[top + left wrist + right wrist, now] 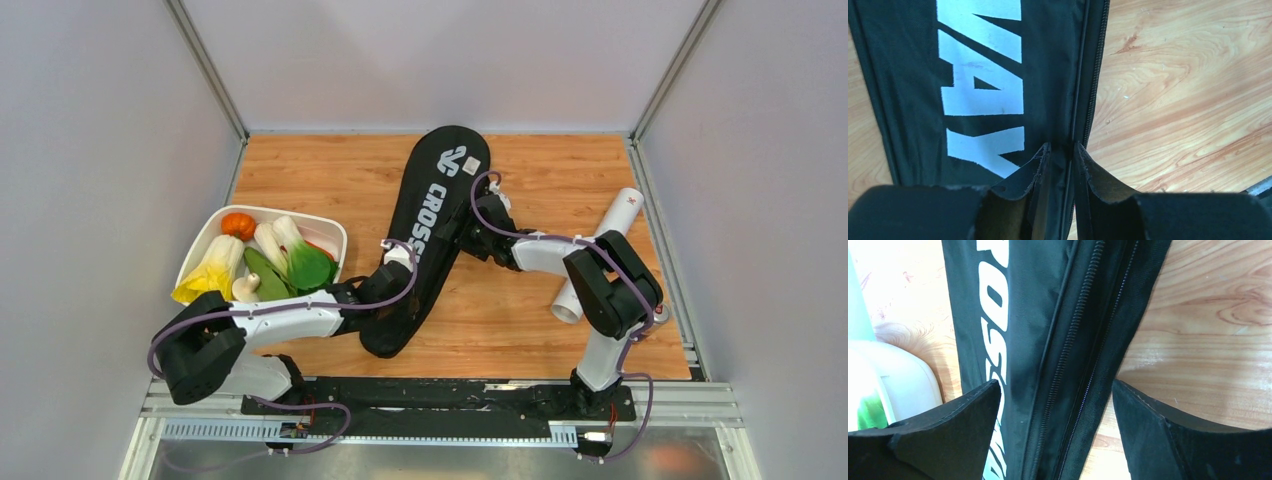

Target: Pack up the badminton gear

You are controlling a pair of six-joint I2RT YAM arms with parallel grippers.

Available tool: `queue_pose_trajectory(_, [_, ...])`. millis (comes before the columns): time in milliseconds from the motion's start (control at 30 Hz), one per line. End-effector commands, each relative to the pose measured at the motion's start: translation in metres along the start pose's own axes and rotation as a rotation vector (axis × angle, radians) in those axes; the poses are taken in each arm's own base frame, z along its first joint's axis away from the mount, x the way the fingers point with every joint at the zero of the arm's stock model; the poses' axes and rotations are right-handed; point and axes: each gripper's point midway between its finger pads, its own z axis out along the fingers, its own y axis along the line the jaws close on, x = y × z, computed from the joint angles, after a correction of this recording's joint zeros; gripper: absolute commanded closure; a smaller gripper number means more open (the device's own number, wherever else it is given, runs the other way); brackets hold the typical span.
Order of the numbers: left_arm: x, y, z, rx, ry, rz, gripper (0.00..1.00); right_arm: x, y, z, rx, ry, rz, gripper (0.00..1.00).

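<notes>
The black "CROSSWAY" racket bag (440, 200) lies slantwise on the wooden table, wide end at the back. My left gripper (413, 263) is at its narrow half, shut on the bag's zipper edge (1083, 100); the fingers (1040, 162) pinch the fabric between them. My right gripper (458, 230) is open a little further up the bag, its fingers (973, 410) standing on either side of the zipper edge (1073, 340) without closing on it. The long white tube (600, 255) lies on the table at the right. No rackets or shuttlecocks are in view.
A white tray (205, 235) of toy vegetables stands at the left, close to the left arm; its rim shows in the right wrist view (903, 375). Bare wood lies between the bag and the tube. Walls enclose the table on three sides.
</notes>
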Motion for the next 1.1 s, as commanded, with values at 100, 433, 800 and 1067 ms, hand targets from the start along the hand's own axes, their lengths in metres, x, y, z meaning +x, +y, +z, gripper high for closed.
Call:
queue_pose_trajectory(100, [0.012, 0.0, 0.014, 0.012, 0.014, 0.004, 0.71, -0.021, 0.019, -0.001, -0.046, -0.054, -0.024, 0.2])
queue_pose_trajectory(433, [0.021, 0.01, 0.014, -0.014, 0.025, -0.008, 0.72, -0.051, 0.018, -0.01, -0.016, -0.145, -0.02, 0.15])
queue_pose_trajectory(800, [0.029, 0.012, 0.019, -0.012, 0.039, -0.021, 0.72, -0.058, 0.02, 0.01, -0.032, -0.135, -0.004, 0.18])
queue_pose_trajectory(1067, [0.034, 0.012, 0.02, -0.002, 0.046, -0.036, 0.72, -0.047, 0.003, 0.028, 0.02, -0.101, 0.015, 0.17])
